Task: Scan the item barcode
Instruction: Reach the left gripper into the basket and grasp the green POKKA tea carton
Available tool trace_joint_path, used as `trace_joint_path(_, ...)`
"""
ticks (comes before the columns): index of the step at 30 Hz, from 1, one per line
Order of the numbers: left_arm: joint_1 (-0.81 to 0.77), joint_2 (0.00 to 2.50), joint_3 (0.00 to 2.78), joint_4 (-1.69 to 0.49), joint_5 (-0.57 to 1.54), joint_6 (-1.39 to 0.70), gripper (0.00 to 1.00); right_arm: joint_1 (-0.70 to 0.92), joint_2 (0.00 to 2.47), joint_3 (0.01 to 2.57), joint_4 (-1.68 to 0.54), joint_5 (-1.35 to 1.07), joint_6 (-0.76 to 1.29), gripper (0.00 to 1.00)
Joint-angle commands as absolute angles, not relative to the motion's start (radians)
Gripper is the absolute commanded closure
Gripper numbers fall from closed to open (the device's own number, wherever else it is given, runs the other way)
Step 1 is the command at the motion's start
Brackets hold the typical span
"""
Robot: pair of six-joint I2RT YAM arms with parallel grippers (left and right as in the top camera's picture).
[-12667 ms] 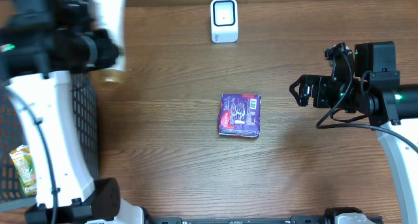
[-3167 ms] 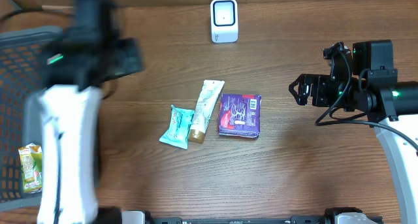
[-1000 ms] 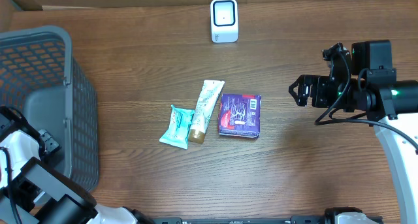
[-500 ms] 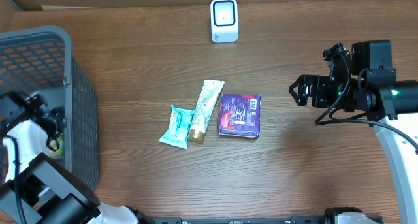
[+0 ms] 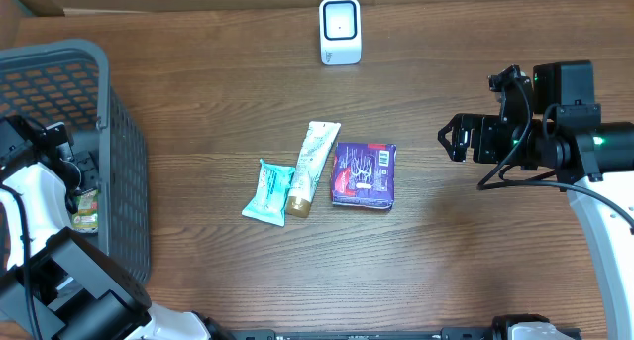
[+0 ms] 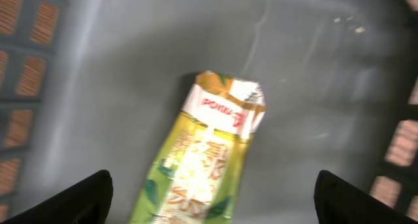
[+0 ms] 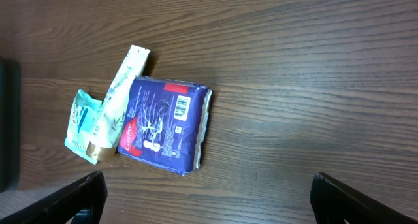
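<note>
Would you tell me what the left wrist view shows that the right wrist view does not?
Only the left wrist view: a green and yellow Pokka pack lying on the floor of the grey basket, with mesh walls at the edges. Only the right wrist view: a purple pack with its barcode facing up, a cream tube beside it and a teal sachet beside the tube, all on the wooden table. Shared: the grey basket, whose side shows at the left edge of the right wrist view. Each view shows only the tips of its own jaws in the bottom corners, spread wide and gripping nothing.
</note>
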State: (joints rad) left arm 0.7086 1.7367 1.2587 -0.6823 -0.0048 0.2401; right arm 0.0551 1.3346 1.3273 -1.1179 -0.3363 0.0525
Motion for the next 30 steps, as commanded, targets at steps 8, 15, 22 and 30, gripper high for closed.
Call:
trace_joint_path(8,0.715,1.747,1.106,-0.561,-0.065,0.426,0.16,0.062,1.338,1.348,-1.113,-0.342,0.052,0.00)
trace_joint_path(15,0.717,1.747,1.043,-0.513,-0.108,0.427,0.17,0.062,1.338,1.348,-1.114,-0.342,0.052,0.00)
trace_joint_path(22,0.722,1.747,1.036,-0.502,-0.106,0.417,0.52,0.062,1.338,1.348,-1.113,-0.342,0.052,0.00)
trace_joint_path(30,0.719,1.747,1.041,-0.482,-0.105,0.325,0.96,0.062,1.338,1.348,-1.113,-0.342,0.052,0.00)
